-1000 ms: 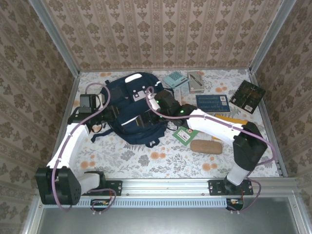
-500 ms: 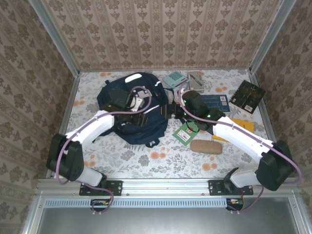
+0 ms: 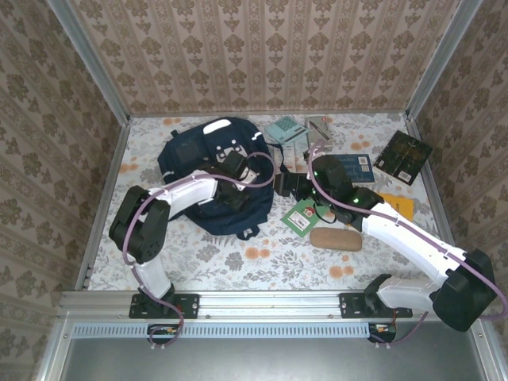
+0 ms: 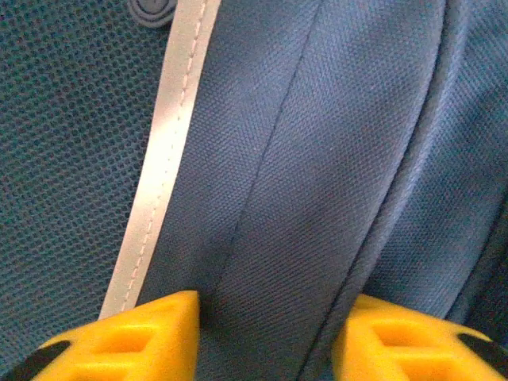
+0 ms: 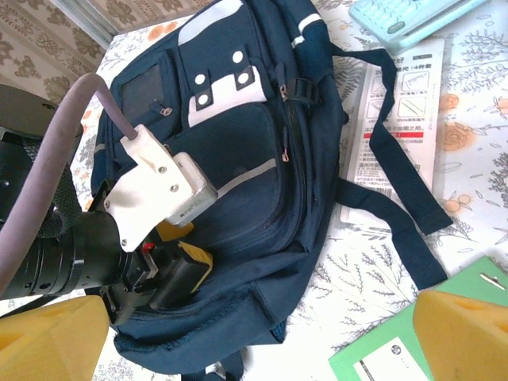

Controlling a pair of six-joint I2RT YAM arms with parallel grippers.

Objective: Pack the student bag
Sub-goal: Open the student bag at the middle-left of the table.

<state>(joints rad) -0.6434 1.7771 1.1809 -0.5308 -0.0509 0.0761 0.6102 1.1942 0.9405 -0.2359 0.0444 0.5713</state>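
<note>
Left gripper is down on the student bag, jaws part-spread astride a fabric ridge, clamp unclear; right gripper gapes just beside the bag's right edge.

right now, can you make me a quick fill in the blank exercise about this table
The left fingers straddle a fold of the student bag, while the right fingers stand wide ___.
The brown case lies beside the ___ notebook.
A black book lies in the far ___ corner of the table.
Missing words: open; green; right.
</note>
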